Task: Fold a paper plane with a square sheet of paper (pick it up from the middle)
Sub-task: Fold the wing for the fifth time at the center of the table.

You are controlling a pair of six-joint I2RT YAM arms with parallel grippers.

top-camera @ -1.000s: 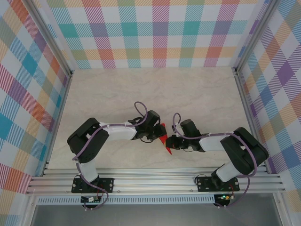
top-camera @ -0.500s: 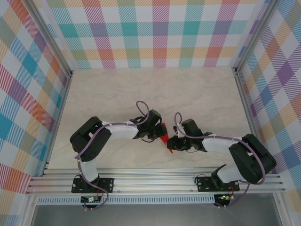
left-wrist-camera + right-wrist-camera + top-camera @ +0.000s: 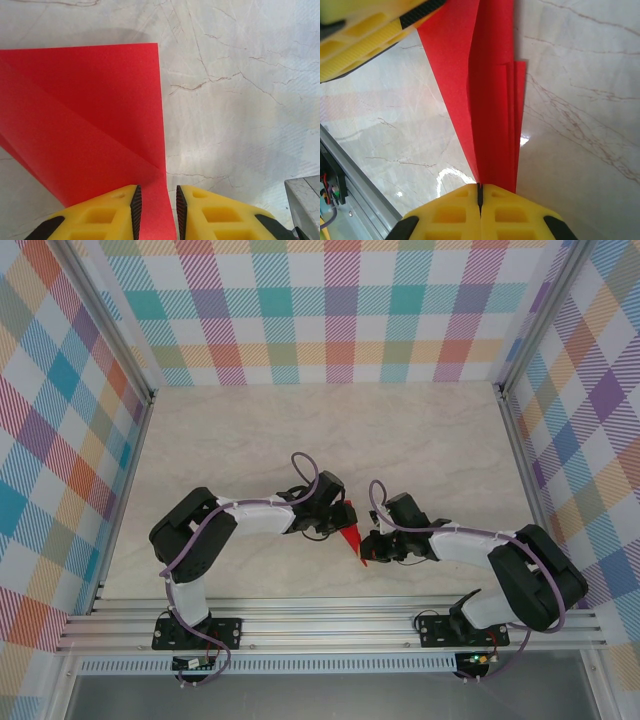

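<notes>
The paper plane (image 3: 351,538) is a narrow red dart lying between the two grippers, its pointed tip toward the near edge. My right gripper (image 3: 480,187) is shut on the plane (image 3: 492,100), with the folded layers coming out of the closed seam of its pads. My left gripper (image 3: 156,192) stands open with a narrow gap between its pads. A strip of the red paper (image 3: 90,115) runs through that gap. From above, the left gripper (image 3: 338,520) sits at the plane's wide end and the right gripper (image 3: 368,542) beside its tip end.
The marble table (image 3: 330,440) stretches back to checked walls (image 3: 330,310) on three sides. An aluminium rail (image 3: 330,615) runs along the near edge, close behind both grippers. A yellow finger of the left gripper (image 3: 365,35) crosses the upper left of the right wrist view.
The right arm's elbow has swung out to the right and the left gripper has hardly moved. The plane looks about as long as half a second ago and still shows its pointed tip.
</notes>
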